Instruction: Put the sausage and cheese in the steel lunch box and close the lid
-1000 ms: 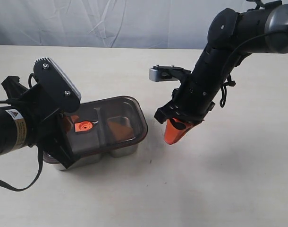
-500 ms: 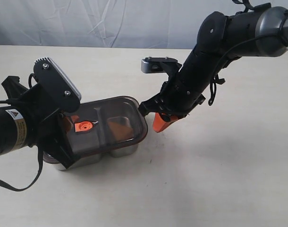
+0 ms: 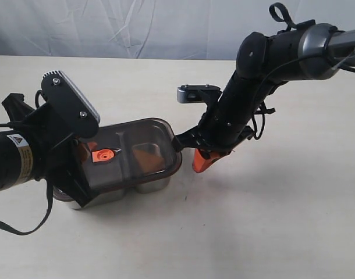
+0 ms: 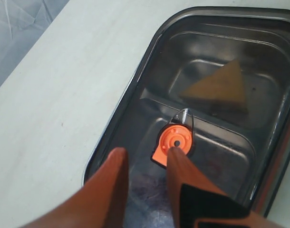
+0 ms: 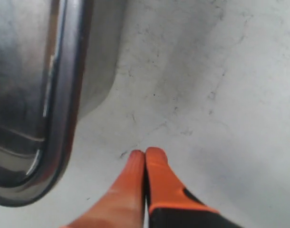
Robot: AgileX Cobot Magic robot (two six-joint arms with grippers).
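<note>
Lid (image 3: 128,158) on steel lunch box (image 3: 152,187); left jaws narrowly parted, empty, valve (image 4: 175,141) just ahead. Right jaws pressed together, empty, box rim beside. Best: press lid evenly, both ends.

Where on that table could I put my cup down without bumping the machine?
Bare table lies in front of the steel lunch box and right gripper, plus a strip behind the box toward the backdrop. It is crowded at the box: the left gripper is open over the lid, the right one shut beside its end.
</note>
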